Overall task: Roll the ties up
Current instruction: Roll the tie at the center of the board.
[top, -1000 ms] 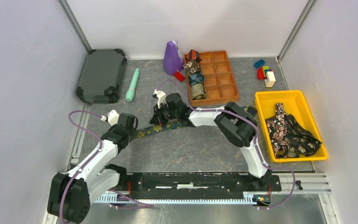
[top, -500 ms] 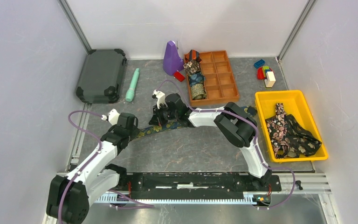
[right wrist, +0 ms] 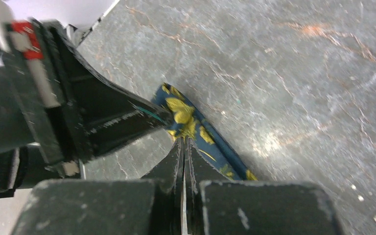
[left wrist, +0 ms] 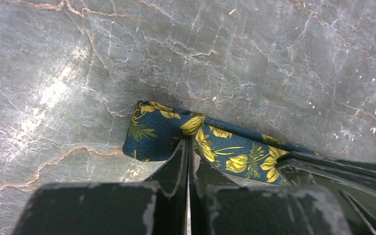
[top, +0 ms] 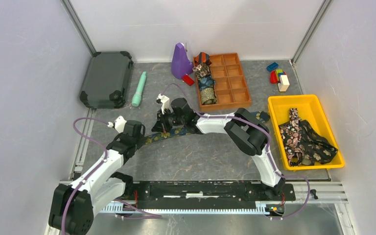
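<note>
A navy tie with gold flowers (top: 177,133) lies as a flat strip on the grey table between the two arms. My left gripper (top: 143,141) is shut on its left end; the left wrist view shows the jaws pinching the tie (left wrist: 230,152) just behind its folded tip. My right gripper (top: 162,128) is shut and empty just over the same tie (right wrist: 210,142) a little further along, close beside the left gripper (right wrist: 103,117). Four rolled ties (top: 205,83) sit in the left column of the brown tray (top: 235,78). Loose dark floral ties (top: 306,139) lie in the yellow bin (top: 274,105).
A mint-green stick (top: 139,89) and a dark grey case (top: 105,78) lie at the back left. A purple object (top: 180,61) stands by the tray. Coloured toy blocks (top: 279,78) sit at the back right. A rail runs along the near edge.
My right gripper has shifted slightly left with nothing in it. The left gripper has barely moved.
</note>
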{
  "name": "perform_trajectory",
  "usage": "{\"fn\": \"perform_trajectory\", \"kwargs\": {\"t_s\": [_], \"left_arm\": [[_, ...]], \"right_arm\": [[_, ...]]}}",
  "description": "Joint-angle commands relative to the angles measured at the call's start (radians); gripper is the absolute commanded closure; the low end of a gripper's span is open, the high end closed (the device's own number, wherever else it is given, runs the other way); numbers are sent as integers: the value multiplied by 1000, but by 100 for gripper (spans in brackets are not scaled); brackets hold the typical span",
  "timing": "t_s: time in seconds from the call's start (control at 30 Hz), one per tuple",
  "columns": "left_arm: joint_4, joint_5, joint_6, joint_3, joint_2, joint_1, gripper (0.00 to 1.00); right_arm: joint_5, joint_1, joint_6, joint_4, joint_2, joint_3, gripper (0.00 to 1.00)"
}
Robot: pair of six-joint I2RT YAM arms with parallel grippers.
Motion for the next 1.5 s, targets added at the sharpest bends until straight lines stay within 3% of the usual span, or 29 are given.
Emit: {"fn": "perform_trajectory", "kwargs": {"t_s": [0.0,0.6,0.9,1.0,1.13,1.33,1.47], "left_arm": [[48,10,29,-28,1,-4,98],[27,26,24,-57,-62,-4,98],[14,21,27,-52,-84,-4,98],[-7,19,28,-39,-95,-3,91],[-74,-11,34,-10,-128,-4,71],[-133,-121,12,-7,-179,-3,73],[-85,-133,7,-14,-115,-3,77]], "right_arm": [[-30,23,12,40,19,86,100],[-74,100,51,-22,239,328,100],[-28,101,31,-65,264,307,100],[-18,100,26,-69,265,302,100],[-14,100,21,-70,265,295,100],[-7,97,16,-62,259,277,100],[-5,95,13,-57,249,262,100]]}}
